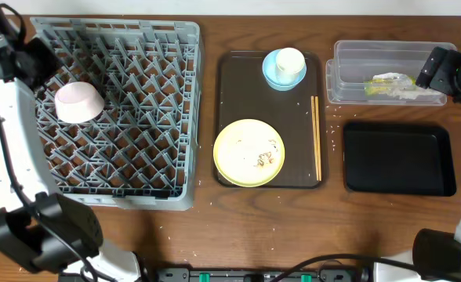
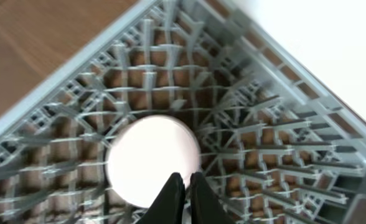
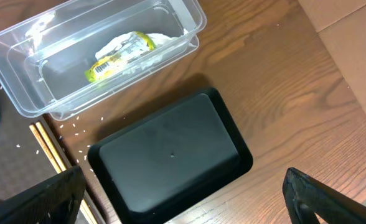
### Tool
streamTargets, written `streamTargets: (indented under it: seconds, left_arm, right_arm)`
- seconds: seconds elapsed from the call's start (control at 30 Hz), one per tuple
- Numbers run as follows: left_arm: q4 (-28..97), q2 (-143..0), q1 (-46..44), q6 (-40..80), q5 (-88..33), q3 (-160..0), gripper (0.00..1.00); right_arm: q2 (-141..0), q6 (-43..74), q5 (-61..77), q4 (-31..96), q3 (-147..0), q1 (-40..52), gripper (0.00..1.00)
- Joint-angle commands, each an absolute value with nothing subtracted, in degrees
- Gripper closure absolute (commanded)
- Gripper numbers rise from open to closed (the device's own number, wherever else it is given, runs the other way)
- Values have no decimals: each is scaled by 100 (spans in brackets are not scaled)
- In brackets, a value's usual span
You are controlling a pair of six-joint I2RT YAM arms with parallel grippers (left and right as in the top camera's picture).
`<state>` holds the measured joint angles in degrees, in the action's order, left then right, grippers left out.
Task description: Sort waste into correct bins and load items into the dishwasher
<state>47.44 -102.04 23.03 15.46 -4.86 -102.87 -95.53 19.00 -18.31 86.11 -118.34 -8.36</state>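
A white bowl (image 1: 78, 102) lies upside down in the grey dishwasher rack (image 1: 176, 47). My left gripper (image 2: 184, 183) is shut and empty, its tips well above the bowl (image 2: 152, 155). On the brown serving tray a white cup (image 1: 291, 59) stands in a light blue bowl (image 1: 271, 72). The pale yellow plate (image 1: 248, 152) carries food crumbs (image 1: 263, 158). The clear tub (image 3: 21, 56) holds the yellow-green wrapper (image 3: 117, 55) and white paper (image 3: 164, 42). My right gripper (image 3: 184, 180) hangs open over the empty black tray (image 3: 170, 155).
Wooden chopsticks (image 1: 317, 137) lie along the right edge of the brown serving tray (image 1: 230, 94). Loose rice crumbs (image 3: 71, 127) are scattered on the wooden table between the serving tray and the bins. The table's right edge shows in the right wrist view.
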Motion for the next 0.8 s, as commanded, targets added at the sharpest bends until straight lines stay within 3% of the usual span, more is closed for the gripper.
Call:
streamTargets:
  seconds: [0.0,0.3,0.77]
  left_arm:
    - [4705,-10724,2268,1660,-790,-10221,92]
    - [5225,-11513,2324,1660,-792,-10221,92]
    - [6062,-11574,2860,1658,-792,-10215,92]
  right_arm:
    - [-9570,1859,-1946,8617,-11843,-862,1]
    - [-9570,1859,-1946,8617,-11843,-860,1]
    - [-9570,1859,-1907,8549,-11843,-858,1]
